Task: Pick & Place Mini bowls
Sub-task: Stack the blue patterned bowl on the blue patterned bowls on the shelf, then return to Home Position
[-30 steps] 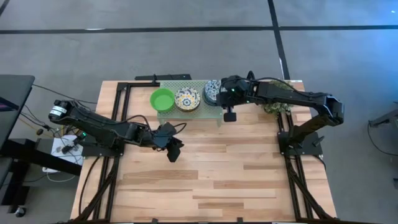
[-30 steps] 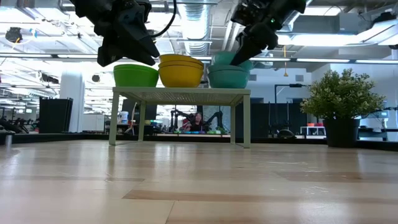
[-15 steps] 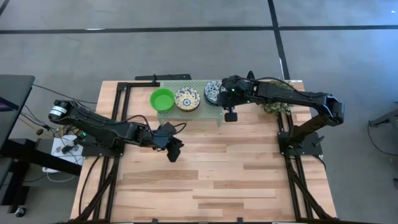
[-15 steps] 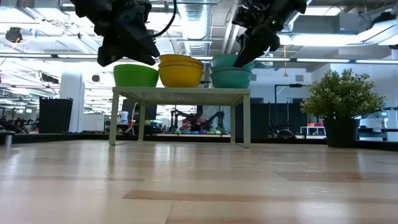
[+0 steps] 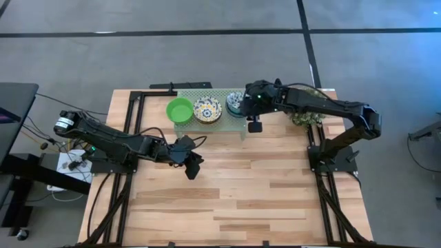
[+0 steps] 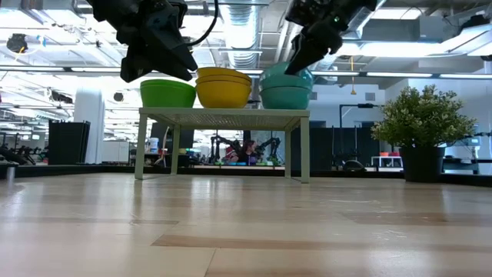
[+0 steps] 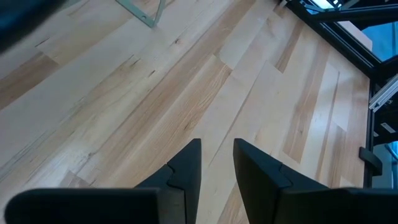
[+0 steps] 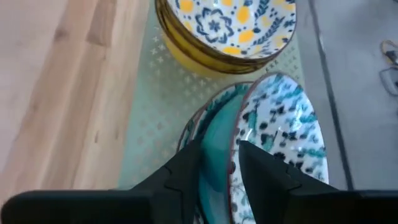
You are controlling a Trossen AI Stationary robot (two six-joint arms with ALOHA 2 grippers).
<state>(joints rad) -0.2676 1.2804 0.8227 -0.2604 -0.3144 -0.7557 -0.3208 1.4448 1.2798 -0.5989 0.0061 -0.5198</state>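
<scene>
On the mesh rack (image 5: 207,121), your right gripper (image 8: 217,163) straddles the tilted teal bowl's (image 8: 280,134) rim, fingers slightly parted, grip unclear.

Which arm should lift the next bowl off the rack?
Right. The right gripper is already at the teal bowl stack on the mesh rack, fingers astride a tilted bowl's rim. The left gripper hangs over bare table.

Green (image 6: 167,93), yellow (image 6: 224,88) and teal bowls (image 6: 285,93) sit on the mesh rack (image 6: 223,115), with a potted plant (image 6: 422,131) beside it.
</scene>
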